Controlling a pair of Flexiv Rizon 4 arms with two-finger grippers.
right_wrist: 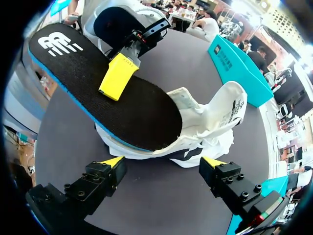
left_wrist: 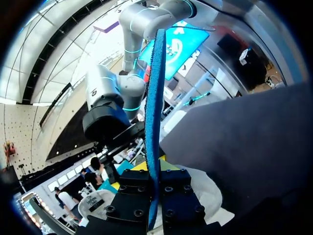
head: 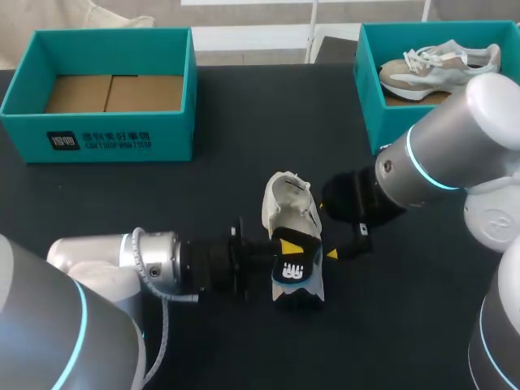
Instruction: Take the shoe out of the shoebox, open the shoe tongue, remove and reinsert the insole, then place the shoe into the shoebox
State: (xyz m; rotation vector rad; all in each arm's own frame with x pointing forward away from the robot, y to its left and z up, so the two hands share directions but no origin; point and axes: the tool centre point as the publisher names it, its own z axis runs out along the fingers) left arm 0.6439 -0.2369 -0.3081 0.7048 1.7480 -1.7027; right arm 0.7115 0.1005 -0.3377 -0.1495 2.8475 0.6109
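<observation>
A white shoe (head: 288,203) lies on the dark table (head: 203,195) in the middle. Its black insole (head: 296,270), blue-edged, sticks out of the shoe's opening. My left gripper (head: 297,244) is shut on it from both faces. In the left wrist view the insole (left_wrist: 154,107) stands edge-on between the fingers of the left gripper (left_wrist: 156,188). From the right wrist I see the insole (right_wrist: 146,110) with one end inside the shoe (right_wrist: 215,122) and a yellow left fingertip (right_wrist: 116,77) pressed on it. My right gripper (right_wrist: 164,164) is open just beside the shoe, touching nothing.
A teal shoebox (head: 28,122) with a cardboard floor stands at the back left. Another teal shoebox (head: 366,89) at the back right holds a beige sneaker (head: 435,65). My right arm (head: 431,158) reaches in over the table's right side.
</observation>
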